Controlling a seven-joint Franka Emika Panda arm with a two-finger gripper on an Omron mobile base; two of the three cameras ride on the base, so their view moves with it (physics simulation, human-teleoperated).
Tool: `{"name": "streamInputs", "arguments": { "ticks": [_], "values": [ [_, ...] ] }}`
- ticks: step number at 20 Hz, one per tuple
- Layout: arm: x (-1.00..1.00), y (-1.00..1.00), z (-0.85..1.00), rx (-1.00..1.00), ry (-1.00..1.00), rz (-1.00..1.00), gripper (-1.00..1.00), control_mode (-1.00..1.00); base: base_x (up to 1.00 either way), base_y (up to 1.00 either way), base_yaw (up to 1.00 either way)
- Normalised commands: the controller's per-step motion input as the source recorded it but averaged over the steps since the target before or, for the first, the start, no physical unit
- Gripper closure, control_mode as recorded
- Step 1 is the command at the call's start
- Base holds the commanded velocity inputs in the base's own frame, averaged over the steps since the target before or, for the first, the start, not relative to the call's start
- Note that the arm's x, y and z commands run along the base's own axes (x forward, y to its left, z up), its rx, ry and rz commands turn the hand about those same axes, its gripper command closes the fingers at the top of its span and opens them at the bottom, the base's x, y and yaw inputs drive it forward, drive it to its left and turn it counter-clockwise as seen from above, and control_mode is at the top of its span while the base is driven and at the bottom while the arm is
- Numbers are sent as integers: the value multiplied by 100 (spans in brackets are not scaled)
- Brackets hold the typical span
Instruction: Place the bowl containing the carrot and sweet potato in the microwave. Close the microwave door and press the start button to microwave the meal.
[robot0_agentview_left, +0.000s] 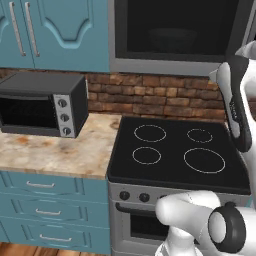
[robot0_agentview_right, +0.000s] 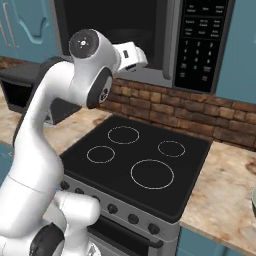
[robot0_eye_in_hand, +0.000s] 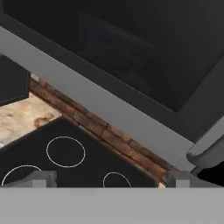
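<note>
The microwave (robot0_agentview_right: 150, 35) hangs above the stove (robot0_agentview_left: 177, 150), mounted over the brick backsplash, w/ its keypad panel (robot0_agentview_right: 202, 42) on the right side. In the left base view the cavity reads dark, and a faint rounded shape inside (robot0_agentview_left: 172, 37) could be the bowl, but it's too dim to say for sure; carrot and sweet potato can't be made out at all. The arm is raised, wrist at the lower front edge of the microwave, so the hand sits just in front of the closed door. In the hand view the gripper (robot0_eye_in_hand: 109, 179) shows two grey fingertips (robot0_eye_in_hand: 39, 178) set wide apart w/ nothing between them, so the hand is released and carries nothing. The grey lower rim of the microwave runs diagonally across that view, dark door window above it, burners and brick below. At the right edge a curved grey bar (robot0_eye_in_hand: 210, 151) looks like the door handle, and the microwave door (robot0_agentview_left: 250, 27) stands shut. Judgement: if the bowl is indeed already inside, the coming move is to press the start button on the keypad panel
</note>
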Motion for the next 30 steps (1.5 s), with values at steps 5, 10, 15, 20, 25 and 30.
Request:
{"name": "streamInputs", "arguments": {
  "ticks": [5,10,15,20,25,30],
  "values": [
    [-99,-26,23,0,-38,24,-100,-100,0,0,0],
    [-89,-68,39,-3,-20,21,-100,-100,0,0,0],
    [-96,-86,2,-6,-31,17,-100,-100,0,0,0],
    [-40,-42,-1,-12,-24,3,-100,-100,0,0,0],
    [28,0,0,-1,-5,0,-100,-100,0,0,0],
    [38,0,-2,0,-1,0,-100,-100,0,0,0]
  ]
}}
